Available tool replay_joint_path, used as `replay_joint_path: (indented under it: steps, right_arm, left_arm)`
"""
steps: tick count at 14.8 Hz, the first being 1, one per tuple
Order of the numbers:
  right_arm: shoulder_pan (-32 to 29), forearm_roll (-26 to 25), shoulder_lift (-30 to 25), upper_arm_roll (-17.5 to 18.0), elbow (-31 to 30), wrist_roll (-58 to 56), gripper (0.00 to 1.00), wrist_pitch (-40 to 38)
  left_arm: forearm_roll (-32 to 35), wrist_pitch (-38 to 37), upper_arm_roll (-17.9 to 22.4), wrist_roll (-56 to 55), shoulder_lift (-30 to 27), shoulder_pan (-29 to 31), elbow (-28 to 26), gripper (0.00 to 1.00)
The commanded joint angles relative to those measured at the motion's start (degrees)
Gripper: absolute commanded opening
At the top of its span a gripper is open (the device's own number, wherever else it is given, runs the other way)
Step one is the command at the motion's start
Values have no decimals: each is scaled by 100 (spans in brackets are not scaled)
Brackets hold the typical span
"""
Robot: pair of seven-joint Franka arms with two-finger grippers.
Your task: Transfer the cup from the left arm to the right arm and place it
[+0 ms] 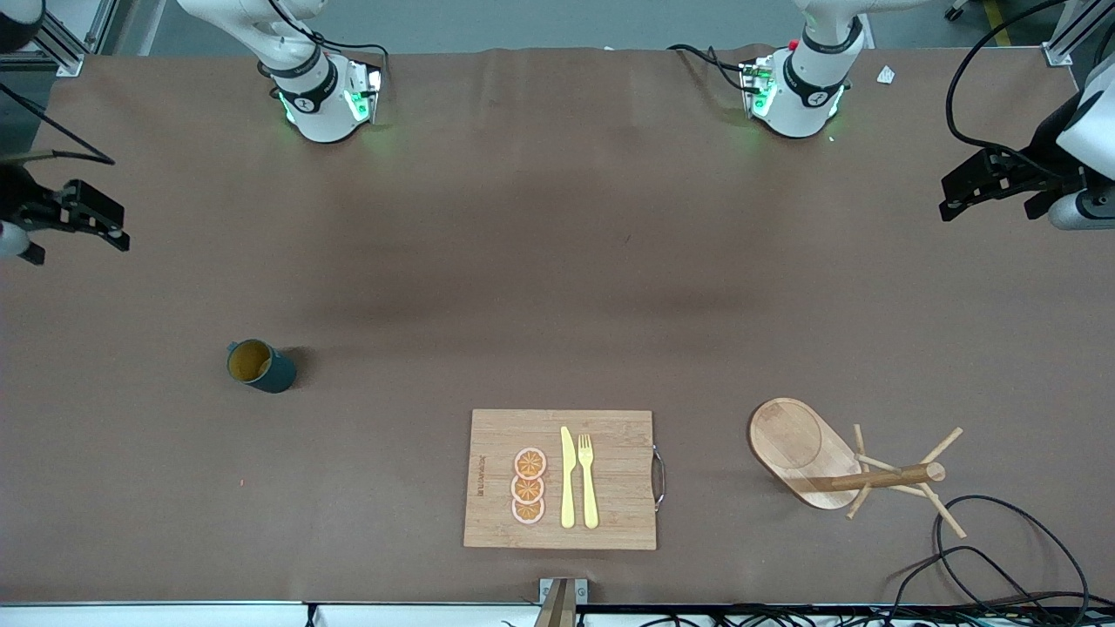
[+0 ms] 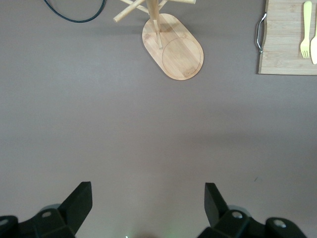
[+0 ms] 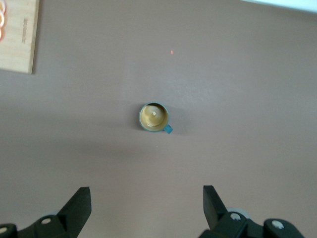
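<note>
Brown matting covers the whole table [image 1: 557, 261], slightly creased and unevenly shaded, with a white rail along the edge nearest the front camera and black cables [image 1: 1002, 557] trailing over that edge at the left arm's end.

Nearest the camera, at mid-table, lies a board [image 1: 496, 522] of pale wood with a metal handle [image 1: 659, 475] on the side toward the left arm's end. On it rest three orange slices [image 1: 529, 486], a yellow knife [image 1: 567, 479] and a yellow fork [image 1: 589, 479], side by side. Beside the board, toward the left arm's end, stands a wooden rack [image 1: 806, 453]: an oval base with a pegged post, nothing hanging on it.

Farther from the camera than the board, toward the right arm's end, the cup [image 1: 260, 365] sits upright on the matting, well apart from everything else. Its teal wall and ochre inside show from above in the right wrist view, handle out to one side.

Both arm bases stand along the farthest edge, green lights on. The right gripper [image 1: 83, 218] hangs over the matting at its own end of the table, fingers spread, holding nothing. The left gripper [image 1: 980, 183] hangs over the matting at its end, fingers likewise spread and empty. A small white scrap [image 1: 886, 75] lies beside the left arm's base. Grey floor and aluminium framing show past the table
</note>
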Motion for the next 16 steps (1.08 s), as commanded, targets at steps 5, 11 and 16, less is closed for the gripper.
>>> replay_joint_path:
  steps: [5, 11, 16]
  right_arm:
    - [-85, 450, -343, -27, -239, 644, 100, -36]
    - [-94, 379, -325, -18, -230, 609, 100, -10]
    - [-94, 362, -351, -27, -203, 600, 100, 17]
  left_arm:
    - [9, 14, -86, -6, -127, 25, -175, 100]
    - [18, 14, -77, 12, -57, 25, -105, 100]
    - [27, 6, -77, 65, -57, 43, -69, 100]
